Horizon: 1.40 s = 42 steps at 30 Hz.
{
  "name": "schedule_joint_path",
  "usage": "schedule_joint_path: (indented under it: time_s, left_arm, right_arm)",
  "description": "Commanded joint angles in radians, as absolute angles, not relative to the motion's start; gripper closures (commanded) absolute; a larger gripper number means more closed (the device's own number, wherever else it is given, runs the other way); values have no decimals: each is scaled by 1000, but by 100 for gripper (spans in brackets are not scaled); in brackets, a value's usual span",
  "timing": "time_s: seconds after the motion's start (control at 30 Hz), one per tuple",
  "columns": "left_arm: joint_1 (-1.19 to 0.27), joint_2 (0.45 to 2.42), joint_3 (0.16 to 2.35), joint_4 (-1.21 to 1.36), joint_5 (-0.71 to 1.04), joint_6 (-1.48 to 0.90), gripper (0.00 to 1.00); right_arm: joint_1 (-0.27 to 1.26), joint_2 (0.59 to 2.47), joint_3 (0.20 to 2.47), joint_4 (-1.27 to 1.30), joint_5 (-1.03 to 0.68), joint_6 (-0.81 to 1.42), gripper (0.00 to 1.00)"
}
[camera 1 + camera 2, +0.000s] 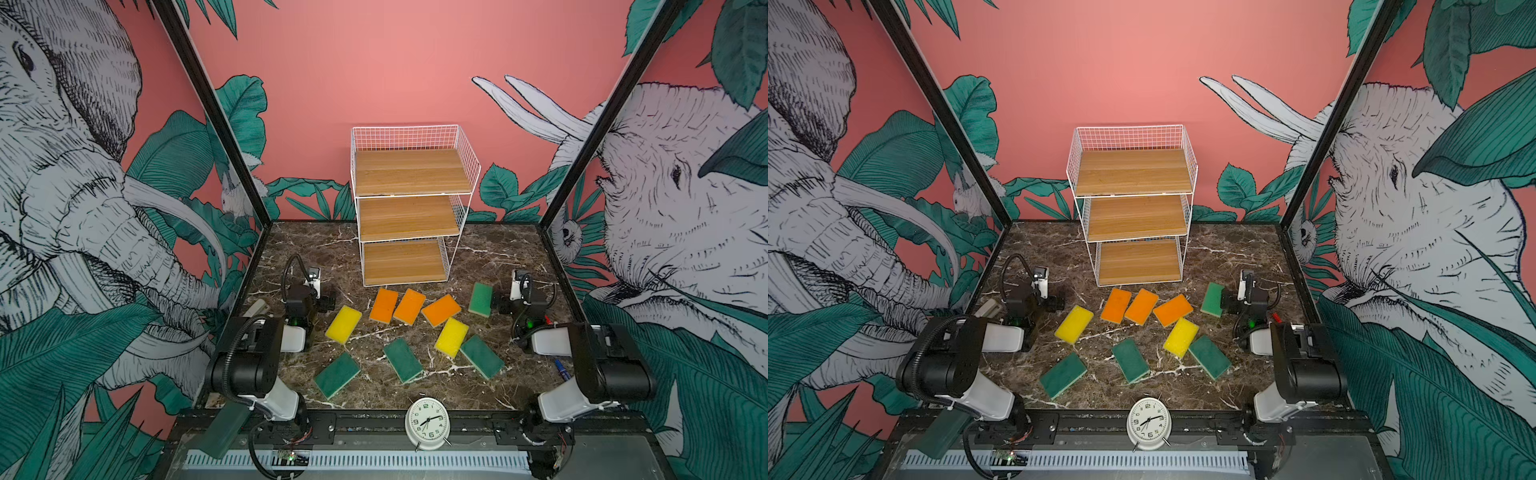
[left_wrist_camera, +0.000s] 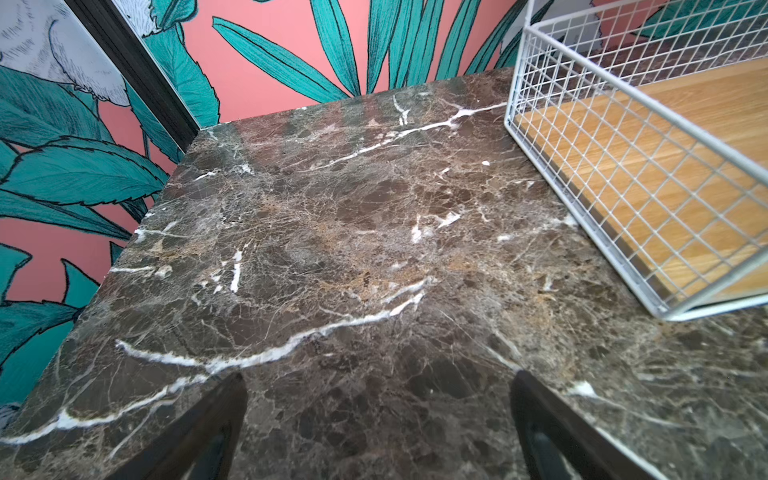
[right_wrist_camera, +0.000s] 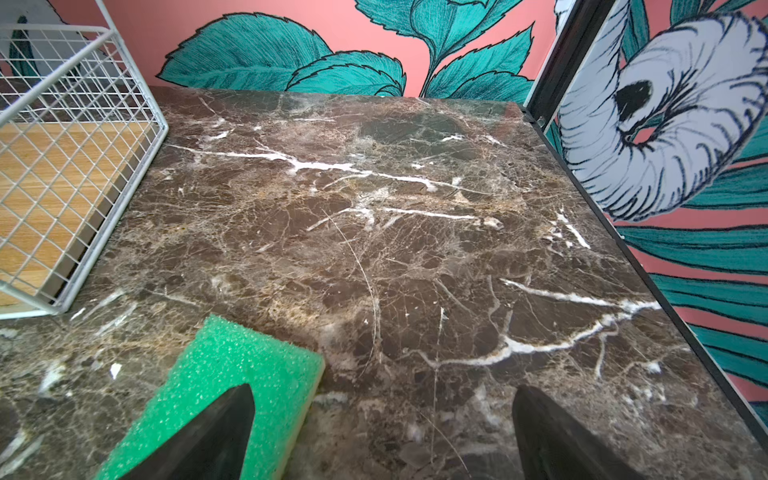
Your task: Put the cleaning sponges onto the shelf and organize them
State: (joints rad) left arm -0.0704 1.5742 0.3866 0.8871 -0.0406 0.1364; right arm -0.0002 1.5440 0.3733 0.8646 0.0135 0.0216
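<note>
The shelf (image 1: 411, 208) (image 1: 1133, 208), white wire with three bare wooden boards, stands at the back middle. In front of it, flat on the marble, lie three orange sponges (image 1: 409, 306), two yellow ones (image 1: 343, 324) (image 1: 451, 337) and several dark green ones (image 1: 402, 360). My left gripper (image 1: 318, 297) (image 2: 380, 376) is open over bare marble, left of the shelf (image 2: 623, 166). My right gripper (image 1: 505, 301) (image 3: 384, 387) is open too. One of its fingers hangs over the edge of a green sponge (image 1: 481, 299) (image 3: 232, 361), and nothing is between the jaws.
A white alarm clock (image 1: 427, 422) stands on the front rail. A blue marker (image 1: 561, 369) lies by the right arm's base and a grey object (image 1: 255, 309) sits beside the left arm. Black frame posts and mural walls close in the table's sides and back.
</note>
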Motion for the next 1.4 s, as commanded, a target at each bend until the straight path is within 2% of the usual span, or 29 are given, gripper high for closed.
schedule_joint_path:
  time_s: [0.0, 1.37]
  left_arm:
    - [-66, 1552, 401, 888, -28, 147, 0]
    - [-53, 1555, 415, 866, -40, 126, 0]
  right_arm:
    - [-3, 1547, 390, 910, 9, 13, 1]
    - [-2, 1548, 395, 902, -18, 2, 1]
